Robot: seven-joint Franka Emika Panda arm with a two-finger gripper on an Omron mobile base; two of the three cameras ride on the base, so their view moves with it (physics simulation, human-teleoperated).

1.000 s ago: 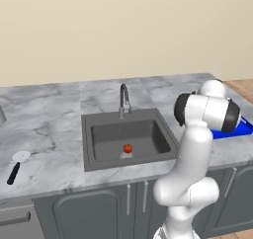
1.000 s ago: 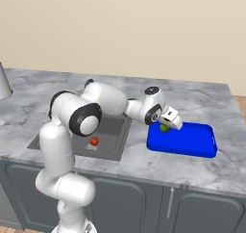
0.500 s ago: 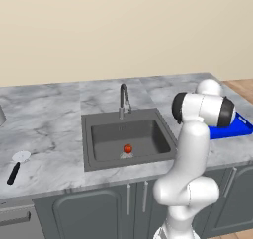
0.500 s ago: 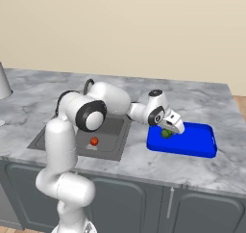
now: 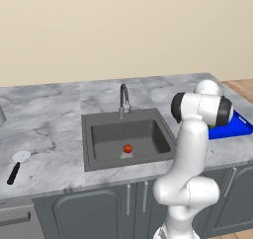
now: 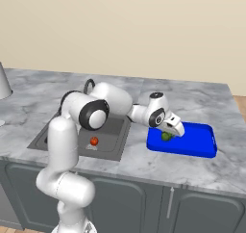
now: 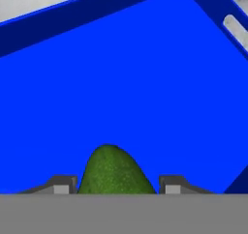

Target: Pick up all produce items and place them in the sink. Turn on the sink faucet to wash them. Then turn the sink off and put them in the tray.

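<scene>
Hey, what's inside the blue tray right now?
The green produce item sits between the claw fingers over the blue tray. The rest of the tray floor looks bare. Whether the item touches the floor is hidden by the claw.

grey marble surface [image 5: 54,129] running along the wall above dark cabinet fronts. carrying a recessed dark grey sink [image 5: 111,139] near the middle, a faucet [image 5: 123,99] rising at its back edge. bearing a bright blue tray [image 6: 194,143] to the right, and a black-handled, white-headed utensil [image 5: 16,165] lying at far left.
</scene>
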